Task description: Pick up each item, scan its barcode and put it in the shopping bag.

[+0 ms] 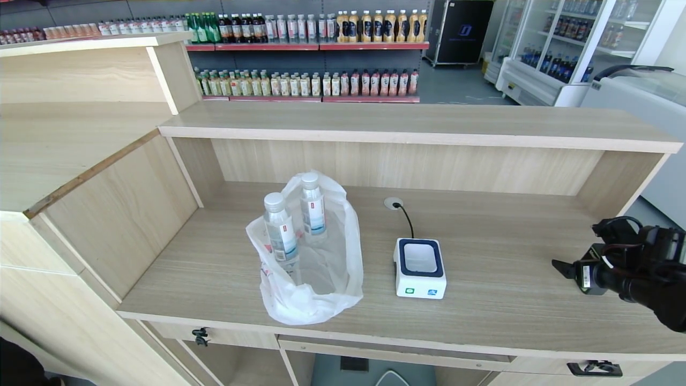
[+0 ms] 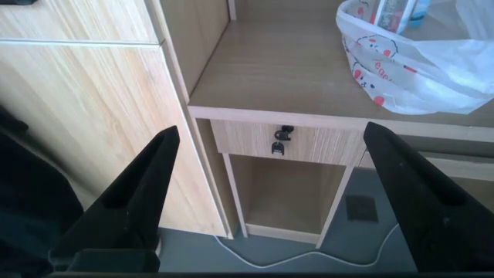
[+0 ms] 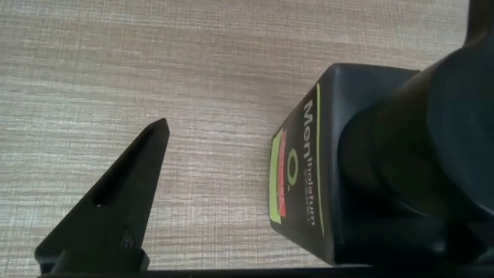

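**A:** Trying to work out the step here. Looking at two clear plastic bottles [image 1: 280, 228] with grey caps, upright inside the shopping bag [image 1: 300, 306], left of centre in the head view. Thin, crinkly white film with a little print on it, mouth slumped open. Anything left to scan?

**B:** Yep, one dark box [image 3: 309, 158] at the far right edge of the frame, right at the right hand [image 1: 571, 269]. Stiff card by the look of it, matte black with a green stripe, sharp corners.

**A:** Gripped or not?

**B:** Not pinched, going by the wrist view. Fingers spread, one black wedge-shaped finger standing clear of the box with bare woodgrain table [image 1: 509, 305] between them. Far side of the box hidden behind a dark bulk, so no telling whether anything touches it there. Long edge running roughly alongside the finger.

**A:** And the scanner?

**B:** Scanner [image 1: 420, 266] sitting mid-frame, left of that hand: white rounded block, navy rim around a glass window facing up. Bag further left again. So probably: close on the box, carry it left over the window, then on to the bag.

**A:** Left hand [image 2: 270, 131] any use?

**B:** Wide open too, held well above table height by the front edge near the drawer [image 2: 324, 143], bag beyond it. Way further from the box, so a job for the right arm.
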